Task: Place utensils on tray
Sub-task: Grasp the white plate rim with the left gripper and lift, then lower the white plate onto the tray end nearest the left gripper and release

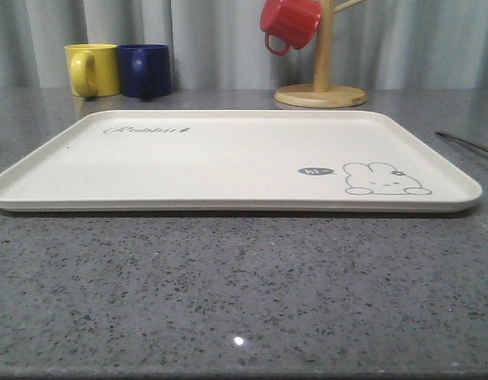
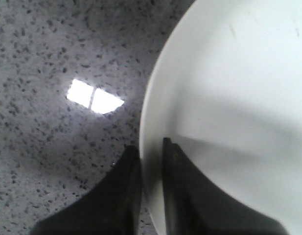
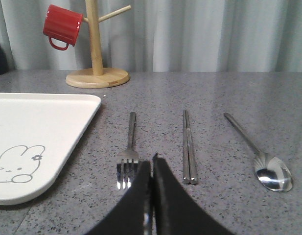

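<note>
right gripper (image 3: pixel 151 169): fingers pressed together, nothing between them, low over the table
fork (image 3: pixel 128 159): just beside the right fingertips on the tray side, tines toward the gripper, handle running straight away from it
chopsticks (image 3: pixel 188 147): just beside the fingertips on the other side, paired, parallel to the fork
spoon (image 3: pixel 259 154): beyond the chopsticks, bowl end near, handle angled away, furthest from the gripper
tray (image 3: pixel 67 127): past the fork, bare, all utensils still off it
left gripper (image 2: pixel 151 161): fingers nearly closed, straddling the rim of a round white plate; gripping or only hovering, cannot tell
nearer arm: right, by a lot; the left sits at the tray's far side from the cutlery
key relation: fork is closest and its long axis lines up with the gripper's reach, so the jaws likely need to open and close across the thin handle
</note>
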You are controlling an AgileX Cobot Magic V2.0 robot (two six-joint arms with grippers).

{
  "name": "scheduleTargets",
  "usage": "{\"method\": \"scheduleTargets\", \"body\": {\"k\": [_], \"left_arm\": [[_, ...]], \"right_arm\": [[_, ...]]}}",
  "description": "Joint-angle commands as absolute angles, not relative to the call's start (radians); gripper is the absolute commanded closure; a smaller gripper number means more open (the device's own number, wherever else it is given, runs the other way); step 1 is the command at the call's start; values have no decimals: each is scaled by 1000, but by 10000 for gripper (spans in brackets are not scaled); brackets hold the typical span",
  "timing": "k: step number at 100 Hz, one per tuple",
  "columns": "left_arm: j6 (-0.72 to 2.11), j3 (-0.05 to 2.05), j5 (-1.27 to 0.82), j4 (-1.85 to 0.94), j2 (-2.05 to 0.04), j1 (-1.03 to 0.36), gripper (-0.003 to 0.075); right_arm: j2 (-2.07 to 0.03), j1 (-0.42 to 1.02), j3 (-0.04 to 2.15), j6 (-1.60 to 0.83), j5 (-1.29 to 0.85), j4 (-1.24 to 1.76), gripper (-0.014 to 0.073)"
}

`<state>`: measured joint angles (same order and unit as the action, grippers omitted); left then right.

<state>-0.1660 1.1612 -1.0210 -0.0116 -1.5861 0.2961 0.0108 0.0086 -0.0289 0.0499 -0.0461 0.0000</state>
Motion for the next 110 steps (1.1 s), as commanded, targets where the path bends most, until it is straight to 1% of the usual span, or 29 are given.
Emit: {"method": "scheduleTargets", "body": {"k": [1,13,35,45,55,69,89,110], "left_arm": [[-173,1186,-1006,-11,-1559,296,740],[-173,1197,-1006,-11,-1559,296,739],[-173,1313,-1002,-83,-1507,296,739],[-144,1379,-995,-181,-1472,296,739],[-22,1430,-989,-341,-1461,280,739],[120,1447,-989,-501,-1465,195,739],[127,1447,-991,-500,-1511,25,739],[140,1447,-1001,-500,-1605,-77,739]], "right_arm": [[29,5,-28,41,36,0,662],[29,5,-28,41,36,0,662],[29,5,-28,41,36,0,662],[29,5,-28,41,36,0,662],[29,5,-28,41,36,0,662],[29,5,-28,41,36,0,662],[29,5,-28,41,36,0,662],[29,5,-28,41,36,0,662]]}}
